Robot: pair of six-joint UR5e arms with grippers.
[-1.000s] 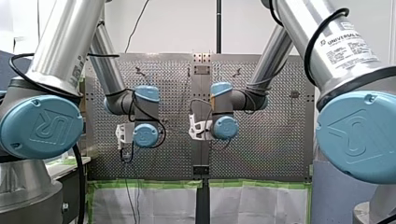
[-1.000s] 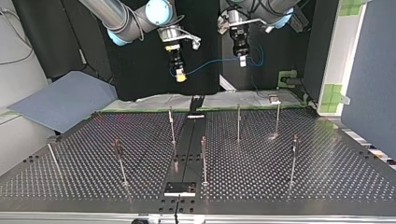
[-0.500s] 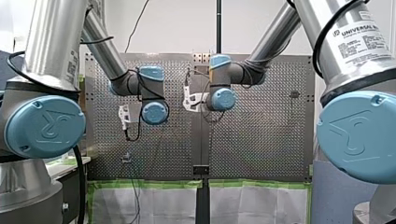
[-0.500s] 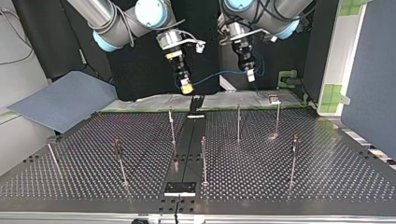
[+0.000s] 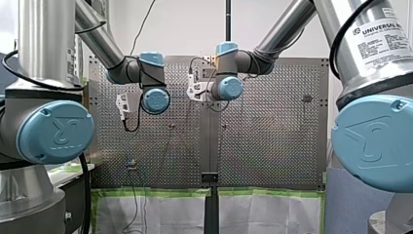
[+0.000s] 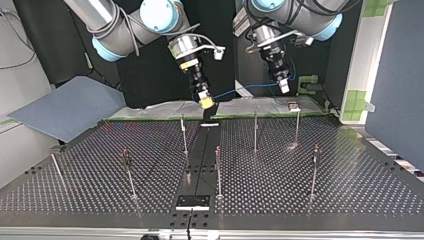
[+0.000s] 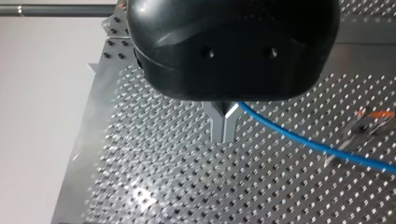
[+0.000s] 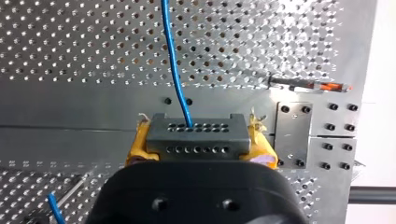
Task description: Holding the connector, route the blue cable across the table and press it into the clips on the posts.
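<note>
**Cable up in the air, no clip filled yet**

The table (image 6: 350, 190) is a big flat metal plate full of little holes, shiny and hard. Thin metal posts (image 6: 255, 132) stand straight up on it, well apart. Their clips are too small for me to see well.

My right gripper (image 8: 196, 140) hangs over the table's edge on the arms' side, above the dark middle strip (image 6: 200, 160). Its soft yellow pads (image 8: 140, 145) squeeze the connector (image 8: 196, 133), a small grey block with rows of tiny holes. My left gripper (image 7: 224, 140) hangs beside it, along the same edge. Its two thin metal fingers (image 7: 218, 128) are closed around the blue cable (image 7: 299, 137).

The cable is thin, smooth and bendy. It runs through the air from the connector to my left fingers and touches no post.

I think I am at the carrying step, and no clip looks filled. Next I should lower the cable onto the nearest post. I should hold it tight between both grippers and push it down into the clip.
</note>
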